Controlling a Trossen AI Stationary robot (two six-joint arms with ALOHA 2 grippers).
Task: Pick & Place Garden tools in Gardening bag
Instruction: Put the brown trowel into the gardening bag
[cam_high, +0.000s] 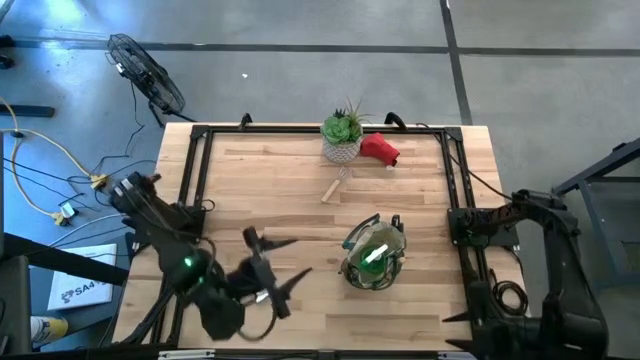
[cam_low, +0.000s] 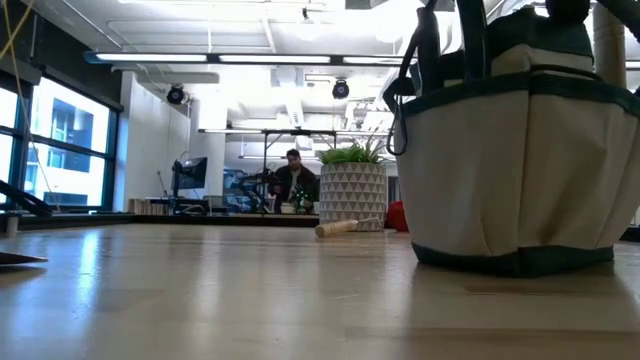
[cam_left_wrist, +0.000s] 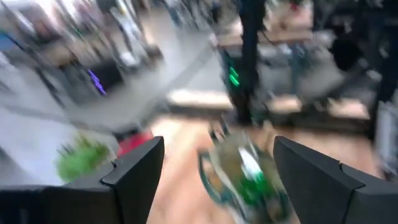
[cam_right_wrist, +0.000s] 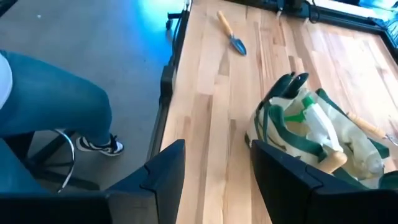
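Observation:
The tan gardening bag (cam_high: 372, 258) with a dark green rim stands on the table right of centre. A green spray bottle (cam_right_wrist: 309, 118) and wooden-handled tools (cam_right_wrist: 367, 127) stick out of it. A hand fork with a wooden handle (cam_high: 337, 186) lies flat on the table beyond the bag, and it also shows in the right wrist view (cam_right_wrist: 232, 34). A red soft item (cam_high: 381, 150) lies at the far edge beside the plant pot. My left gripper (cam_high: 300, 257) is open and empty, above the table left of the bag. My right gripper (cam_right_wrist: 214, 180) is open and empty at the table's right edge.
A green spiky plant in a white pot (cam_high: 342, 137) stands at the far edge, next to the red item. A black frame (cam_high: 200, 160) runs along the table's sides. A person's leg in jeans (cam_right_wrist: 56, 93) shows beside the table. Another person (cam_low: 293, 180) sits far behind.

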